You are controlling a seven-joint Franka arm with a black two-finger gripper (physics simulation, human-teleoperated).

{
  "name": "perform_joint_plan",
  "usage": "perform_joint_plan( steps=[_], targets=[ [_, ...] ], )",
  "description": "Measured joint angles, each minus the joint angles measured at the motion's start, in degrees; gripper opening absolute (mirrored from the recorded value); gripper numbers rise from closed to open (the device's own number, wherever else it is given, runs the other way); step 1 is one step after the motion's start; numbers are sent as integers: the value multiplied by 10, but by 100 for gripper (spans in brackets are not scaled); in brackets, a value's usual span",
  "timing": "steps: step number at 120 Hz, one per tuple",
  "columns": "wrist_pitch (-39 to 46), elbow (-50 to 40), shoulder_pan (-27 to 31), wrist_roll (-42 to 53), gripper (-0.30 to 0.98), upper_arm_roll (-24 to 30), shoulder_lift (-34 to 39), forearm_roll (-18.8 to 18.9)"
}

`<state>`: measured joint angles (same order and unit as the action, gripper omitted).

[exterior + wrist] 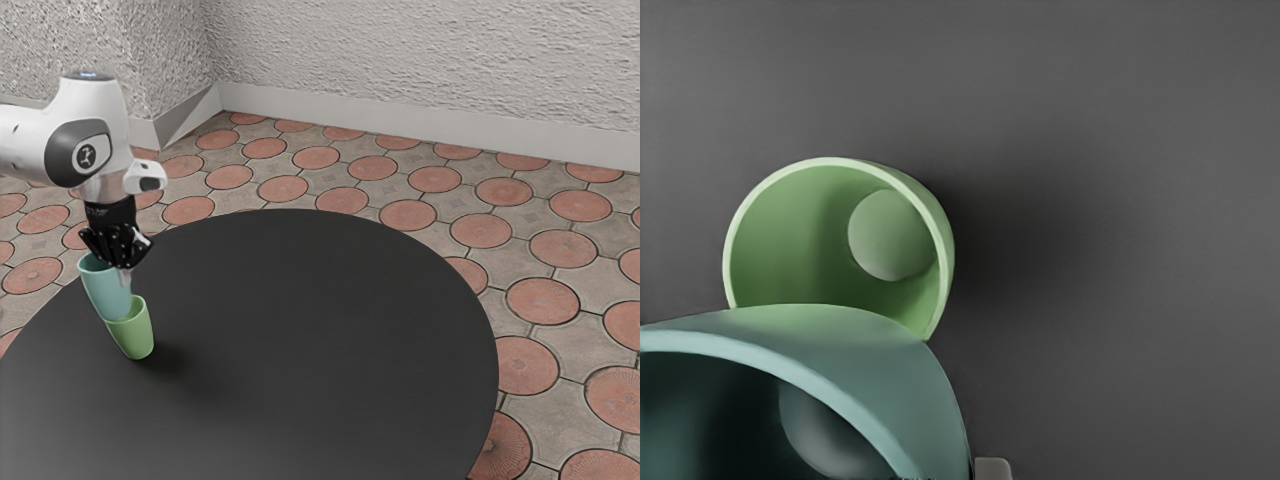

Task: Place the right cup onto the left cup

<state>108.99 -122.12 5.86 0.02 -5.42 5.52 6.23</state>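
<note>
1. Exterior view: black two-finger gripper (123,270), pointing downward at the end of the white arm with dark grey joint cover (55,145); clenched on the smooth, tapered teal cup (108,290) close to the rim. In the wrist view, one grey fingertip (992,468) just beside the teal cup's outer wall.
2. Held up off the table, partly in front of the smooth, tapered pale-green cup (140,335) and higher than it. In the wrist view, hiding part of the green cup's rim. Can't tell contact from a slight gap there.
3. Pointing mouth up, narrow base down; long axis close to upright, drawn in the exterior view with a lean, mouth end toward the view's left, base toward the green cup. Matched by a similar, smaller drawn lean of the green cup, standing mouth up on the round black table (300,330).
4. By count: two cups, one teal and one green; one gripper; one table.
5. On the arm's joint cover, one round emblem (86,156) with a dark figure inside, too small to read. On both cups, plain single-colour walls.
6. Farther out: floor of reddish round tiles (407,214) set in grey-beige, then rough pale wall (430,60).
</note>
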Motion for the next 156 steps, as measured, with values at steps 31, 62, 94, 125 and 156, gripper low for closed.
perform_joint_plan(
  steps=[31,62,94,125,156],
  targets=[
    [11,27,-1,23,-10,-3,-37,-5],
    [16,33,-2,42,-10,-19,-48,-10],
    [30,33,19,56,-10,-19,-64,-10],
    [45,39,22,64,-10,-19,-75,-14],
    [67,32,-6,70,-10,-19,-92,-36]
  ],
)
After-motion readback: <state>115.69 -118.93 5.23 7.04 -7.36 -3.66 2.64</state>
